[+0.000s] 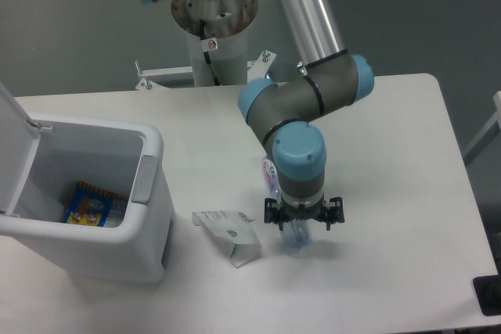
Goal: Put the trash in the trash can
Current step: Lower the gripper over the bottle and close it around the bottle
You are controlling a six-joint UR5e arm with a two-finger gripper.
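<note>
the two-finger gripper [302,220] hangs spread wide over the slim clear plastic bottle [292,236] lying flat on the white table [407,193], gripping nothing, apparently lined up to grasp. the angular grey-white carton piece [228,234] lies beside; the open white plastic bin [149,193] stands left.

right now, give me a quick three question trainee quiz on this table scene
1. True or false: the two-finger gripper sits directly over the clear plastic bottle with blue-and-white label.
2. Which lies nearer the large white plastic trash can: A) the bottle, B) the angular grey-white cardboard carton piece?
3. What already lies inside the can?

Key: 1 true. 2 B. 3 a colourful blue and yellow packet.
</note>
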